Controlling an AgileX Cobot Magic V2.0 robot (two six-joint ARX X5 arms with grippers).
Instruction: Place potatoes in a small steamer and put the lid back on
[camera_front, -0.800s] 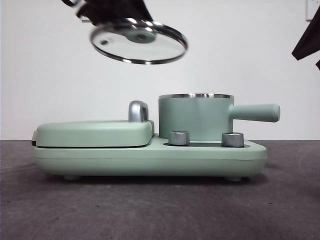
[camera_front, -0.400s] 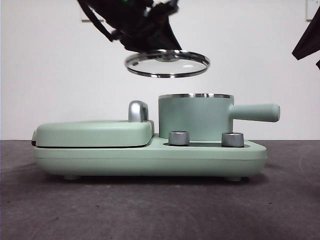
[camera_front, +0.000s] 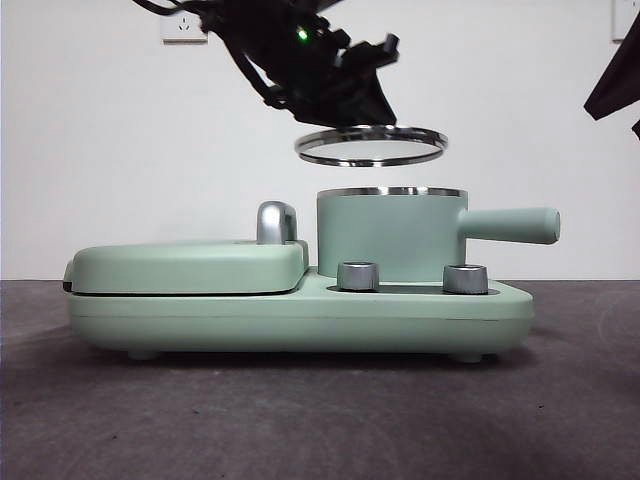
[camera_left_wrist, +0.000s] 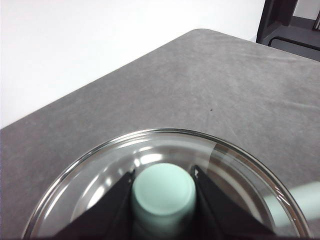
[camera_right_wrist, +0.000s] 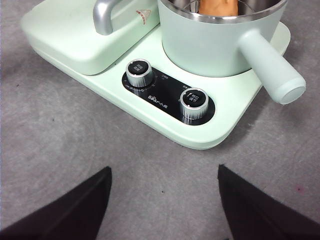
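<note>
The small mint-green steamer (camera_front: 390, 235) stands on the right of the base, its straight handle pointing right; it also shows in the right wrist view (camera_right_wrist: 220, 40). An orange-brown potato (camera_right_wrist: 218, 7) lies inside it. My left gripper (camera_left_wrist: 163, 192) is shut on the mint knob (camera_left_wrist: 163, 190) of the glass lid (camera_left_wrist: 100, 170). In the front view the lid (camera_front: 371, 145) hangs level a little above the steamer's rim, shifted slightly left, under the dark arm. My right gripper (camera_right_wrist: 164, 187) is open and empty above the table in front of the base.
The flat mint-green grill cover (camera_front: 190, 265) with its chrome handle (camera_front: 277, 222) fills the left of the base (camera_front: 300, 320). Two steel dials (camera_right_wrist: 139, 73) sit on the front panel. A dark arm tip (camera_front: 615, 85) shows at the top right edge.
The left gripper has carried the lid to the right and lower. The lid went from tilted to level and now hangs over the steamer. The right arm has not moved.
</note>
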